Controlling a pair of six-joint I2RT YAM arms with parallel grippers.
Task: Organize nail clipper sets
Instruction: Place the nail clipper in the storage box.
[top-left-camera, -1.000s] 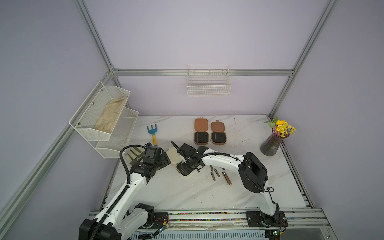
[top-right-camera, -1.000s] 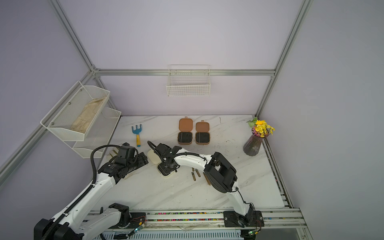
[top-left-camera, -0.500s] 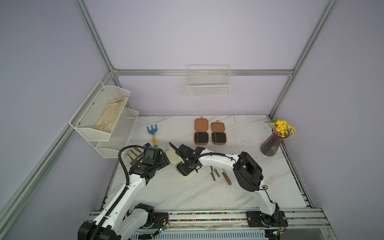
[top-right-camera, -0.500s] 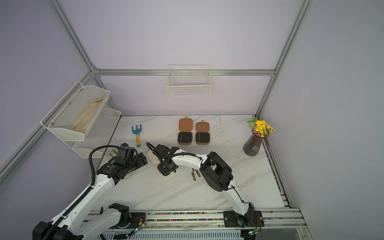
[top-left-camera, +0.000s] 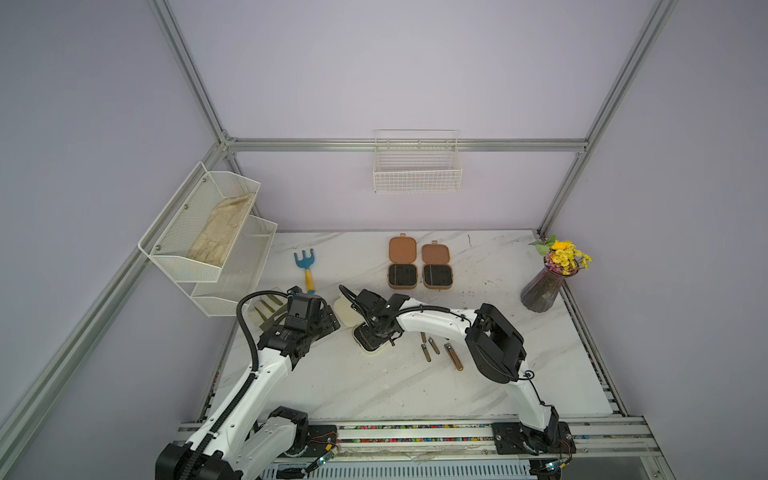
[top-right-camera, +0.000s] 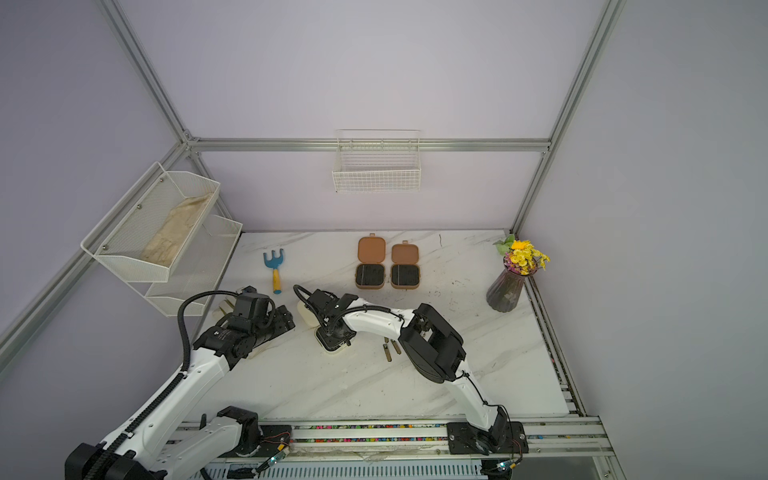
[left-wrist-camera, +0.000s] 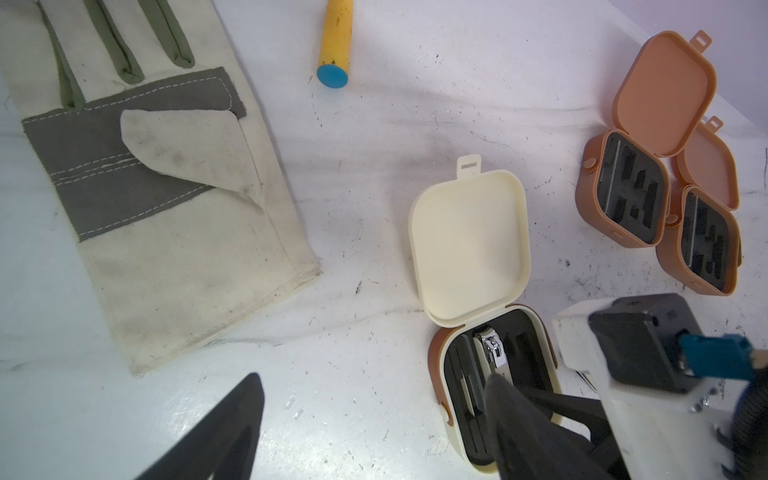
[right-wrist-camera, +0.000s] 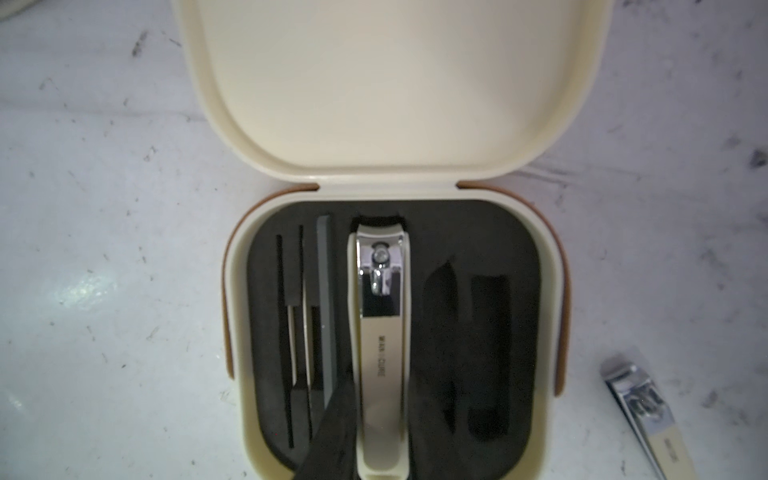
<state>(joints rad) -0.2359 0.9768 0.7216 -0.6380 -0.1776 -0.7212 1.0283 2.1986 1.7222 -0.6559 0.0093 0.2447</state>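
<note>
My right gripper (right-wrist-camera: 380, 399) is clamped on the silver clipper (right-wrist-camera: 380, 332), which lies in the middle slot of the open cream case (right-wrist-camera: 239, 340). My left gripper (left-wrist-camera: 374, 380) hovers just beside that case, fingers apart and empty.

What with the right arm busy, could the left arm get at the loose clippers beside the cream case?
Probably not: the loose clippers lie past the cream case, with the right arm stretched across between them and the left claw.

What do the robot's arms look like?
Both arms are smooth white tubes with chunky black joints. The left arm has a thick ribbed black cable looping beside it; the right arm carries a thin black cable and a blue plug near its wrist. The fingers are black and pointed.
</note>
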